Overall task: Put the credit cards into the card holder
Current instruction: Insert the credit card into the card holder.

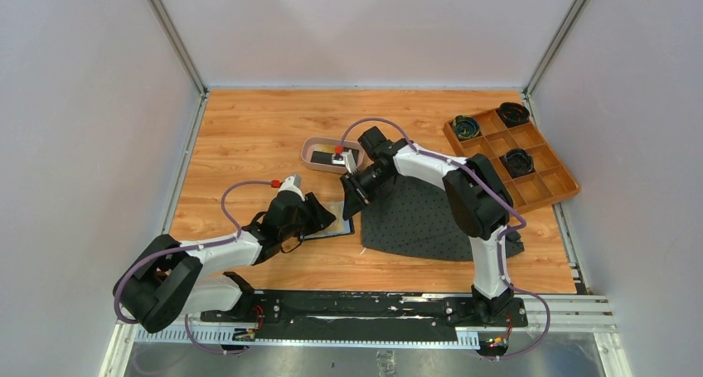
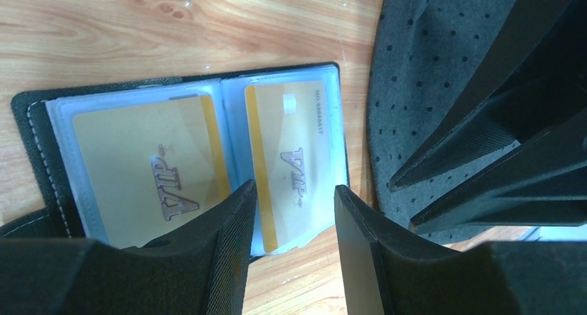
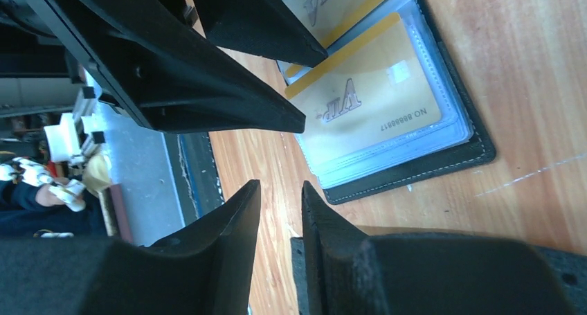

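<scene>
The left end effector, half parted and empty, is held above the black bifold card holder, laid open on the wooden table, long axis side to side beneath it. Two gold plastic cards are seated in its sleeves. The right end effector, narrowly parted, empty, is placed just beside it.

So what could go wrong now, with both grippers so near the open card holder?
1. The left gripper and right gripper hang very close together by the card holder; they may collide.
2. The holder lies unheld on the wooden table; a finger touching a gold card could slide the holder or drag the card out.
</scene>
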{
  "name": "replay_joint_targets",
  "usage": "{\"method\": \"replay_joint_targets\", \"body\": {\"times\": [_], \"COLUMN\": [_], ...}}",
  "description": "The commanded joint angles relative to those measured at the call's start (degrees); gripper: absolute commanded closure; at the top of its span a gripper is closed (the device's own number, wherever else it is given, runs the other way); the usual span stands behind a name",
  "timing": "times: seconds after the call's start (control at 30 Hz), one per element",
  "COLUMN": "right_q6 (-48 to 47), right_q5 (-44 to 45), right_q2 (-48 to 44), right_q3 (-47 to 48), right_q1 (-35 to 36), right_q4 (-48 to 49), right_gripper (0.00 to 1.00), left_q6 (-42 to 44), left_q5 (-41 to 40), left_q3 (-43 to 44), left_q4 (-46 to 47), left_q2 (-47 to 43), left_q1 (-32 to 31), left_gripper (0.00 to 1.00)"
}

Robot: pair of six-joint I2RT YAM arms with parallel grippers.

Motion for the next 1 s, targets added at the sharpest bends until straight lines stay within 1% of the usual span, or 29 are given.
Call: {"method": "replay_joint_targets", "body": {"times": [0.0,0.23,0.43,0.63,0.8,0.97], "right_q6": [10.04,17.3,18.38,18.68,18.96,19.24], "right_q5": [-3.63,1.11,4.18,5.02,4.85,2.47], "right_q2": [1.59,4.05,5.12,5.78,6.8,7.39], "right_q3": [-2.05,-2.26,-1.75,-1.89,-1.84,-1.3], "right_q1": [-0.54,-0.54,-0.58,-0.78,-0.91,-1.02], "right_q4": [6.71,9.12,9.3,9.31,9.31,9.4], "right_gripper": [0.67,0.66,0.64,0.6,0.6,0.6], "left_q6": [-1.76,-1.98,-1.85,-2.02,-2.03,-1.85], "left_q5": [-1.68,-2.0,-1.82,-2.52,-2.61,-2.44], "left_q3": [-1.93,-3.3,-3.39,-4.19,-4.62,-4.53], "left_q4": [-0.21,-0.21,-0.21,-0.3,-0.3,-0.26], "left_q2": [0.01,-1.45,-1.31,-1.5,-1.44,-1.19], "left_q1": [0.08,0.26,0.29,0.4,0.61,0.56], "left_gripper": [0.53,0.53,0.53,0.55,0.57,0.59]}}
